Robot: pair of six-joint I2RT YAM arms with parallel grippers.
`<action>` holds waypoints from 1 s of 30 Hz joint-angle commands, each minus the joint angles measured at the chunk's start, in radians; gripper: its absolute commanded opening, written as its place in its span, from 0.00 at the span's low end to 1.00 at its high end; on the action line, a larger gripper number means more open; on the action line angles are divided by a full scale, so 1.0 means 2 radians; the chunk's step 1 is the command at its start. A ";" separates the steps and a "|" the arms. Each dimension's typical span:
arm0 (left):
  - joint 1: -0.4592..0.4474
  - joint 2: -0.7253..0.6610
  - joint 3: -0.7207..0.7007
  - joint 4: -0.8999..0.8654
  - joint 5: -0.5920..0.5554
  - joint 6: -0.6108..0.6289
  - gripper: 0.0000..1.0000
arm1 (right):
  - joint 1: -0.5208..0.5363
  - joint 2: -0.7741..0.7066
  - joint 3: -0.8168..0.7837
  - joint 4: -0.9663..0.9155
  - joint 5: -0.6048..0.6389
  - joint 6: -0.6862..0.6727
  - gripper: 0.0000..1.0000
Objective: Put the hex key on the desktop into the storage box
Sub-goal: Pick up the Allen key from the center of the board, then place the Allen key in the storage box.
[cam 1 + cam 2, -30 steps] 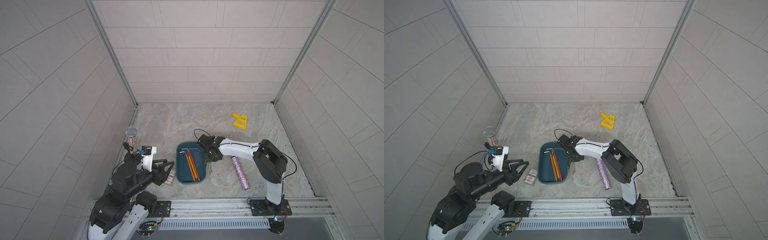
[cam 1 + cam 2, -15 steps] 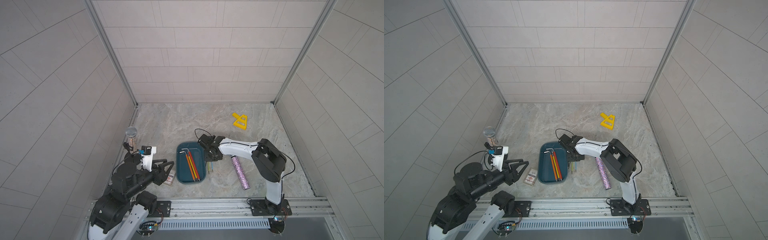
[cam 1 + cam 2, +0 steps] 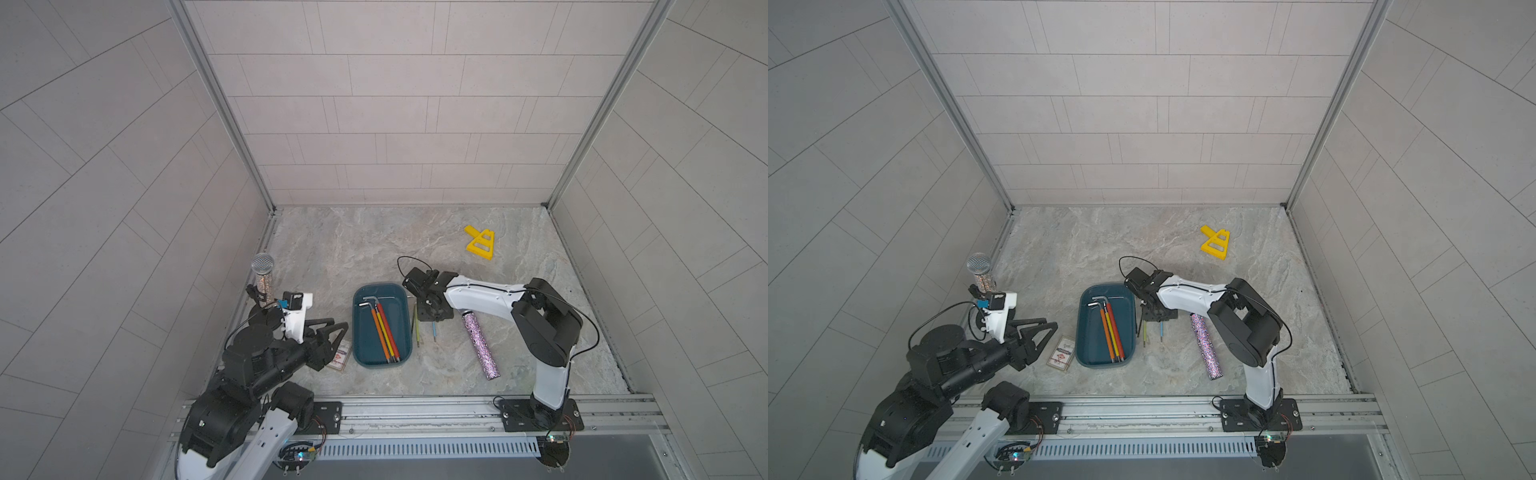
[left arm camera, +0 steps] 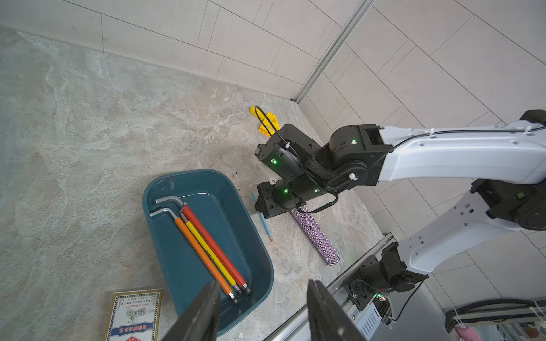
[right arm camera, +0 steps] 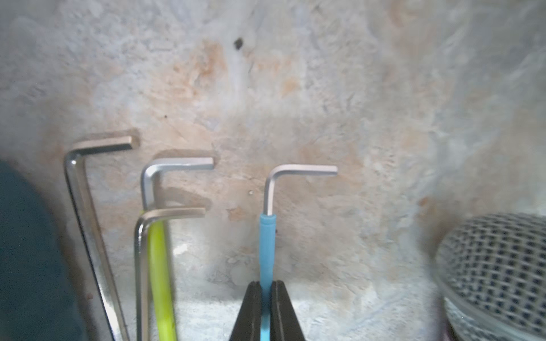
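The storage box (image 3: pixel 401 316) is a shallow teal tub in the middle of the desktop, shown in both top views (image 3: pixel 1092 332). It holds three hex keys with red, yellow and orange sleeves (image 4: pixel 206 245). Right of the box, a blue-sleeved hex key (image 5: pixel 267 245) lies on the desktop. My right gripper (image 5: pixel 266 295) is shut on its sleeve, low over the surface (image 3: pixel 432 313). Beside it lie a yellow-green sleeved key (image 5: pixel 159 265) and two bare steel keys (image 5: pixel 85 221). My left gripper (image 4: pixel 263 298) hovers open at the box's near left corner, holding nothing.
A glittery purple cylinder (image 3: pixel 480 345) lies right of the loose keys. A yellow triangular piece (image 3: pixel 481 242) sits at the back right. A microphone (image 3: pixel 263 274) stands at the left wall. A small card (image 3: pixel 338 357) lies left of the box.
My right wrist has shifted slightly away from the box and its jaws have closed on the blue hex key. The left arm has not moved.
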 commanded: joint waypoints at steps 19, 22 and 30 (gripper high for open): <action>0.011 -0.004 -0.004 0.018 0.009 0.005 0.54 | 0.041 -0.106 0.043 0.041 -0.021 -0.050 0.00; 0.013 -0.003 -0.004 0.018 0.010 0.006 0.54 | 0.061 -0.095 0.063 0.042 -0.033 -0.055 0.00; 0.017 -0.003 -0.005 0.018 0.012 0.006 0.54 | 0.105 -0.027 0.130 0.006 -0.055 -0.064 0.00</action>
